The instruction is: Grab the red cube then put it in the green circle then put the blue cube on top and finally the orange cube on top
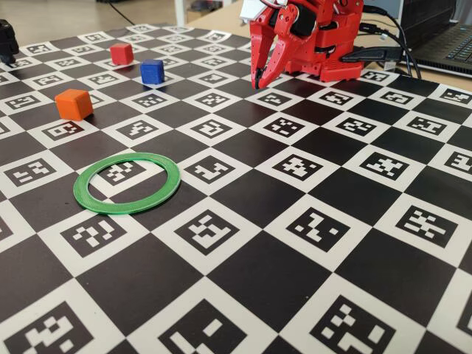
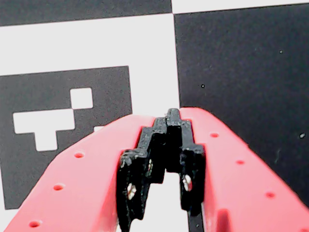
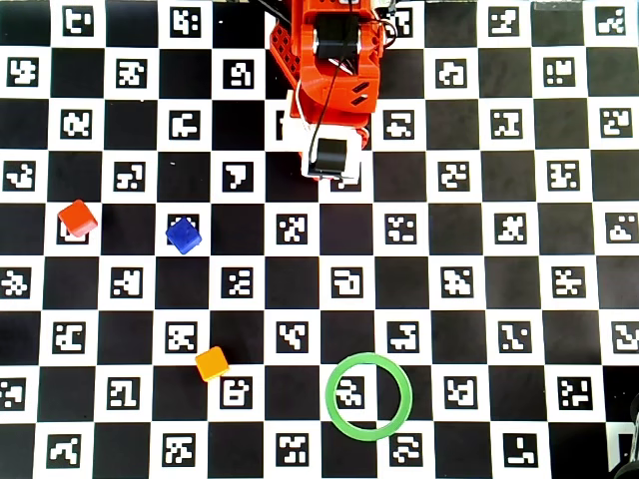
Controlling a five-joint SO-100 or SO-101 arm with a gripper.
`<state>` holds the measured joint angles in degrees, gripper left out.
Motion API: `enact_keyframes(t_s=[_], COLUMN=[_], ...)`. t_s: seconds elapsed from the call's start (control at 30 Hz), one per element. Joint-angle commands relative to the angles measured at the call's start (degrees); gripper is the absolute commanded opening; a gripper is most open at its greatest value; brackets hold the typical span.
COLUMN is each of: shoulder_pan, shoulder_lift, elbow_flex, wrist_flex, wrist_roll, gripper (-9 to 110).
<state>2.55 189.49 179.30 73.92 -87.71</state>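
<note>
The red cube (image 1: 122, 53) (image 3: 77, 217) sits at the far left of the checkered board. The blue cube (image 1: 152, 71) (image 3: 184, 236) lies just beside it, nearer the arm. Closer to the fixed camera rests the orange cube (image 1: 74, 104) (image 3: 212, 363). The green circle (image 1: 118, 208) (image 3: 407, 396) lies flat with only the board inside it. My gripper (image 1: 258, 82) (image 2: 172, 116) hangs folded close to the arm's base, tips pointing down just above the board, shut with nothing between the jaws. It is well apart from all cubes. In the overhead view the arm hides the fingertips.
The red arm base (image 1: 324, 37) (image 3: 334, 60) stands at the board's back edge. A laptop (image 1: 450, 44) and cables lie behind it at the right. A dark object (image 1: 7, 37) sits at the far left corner. The board (image 1: 295, 221) is covered in black-and-white marker squares.
</note>
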Motion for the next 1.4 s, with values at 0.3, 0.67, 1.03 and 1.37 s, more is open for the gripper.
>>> enact_keyframes(t_s=[0.3, 0.67, 1.03, 1.37], shoulder_pan=[0.35, -0.09, -0.44, -0.97], shoulder_lift=[2.9, 2.9, -7.12, -30.06], elbow_flex=[3.25, 3.25, -2.29, -29.36], wrist_flex=[3.78, 3.87, -9.05, -5.98], wrist_roll=[0.09, -0.26, 10.02, 27.86], gripper=[-5, -5, -5, -5])
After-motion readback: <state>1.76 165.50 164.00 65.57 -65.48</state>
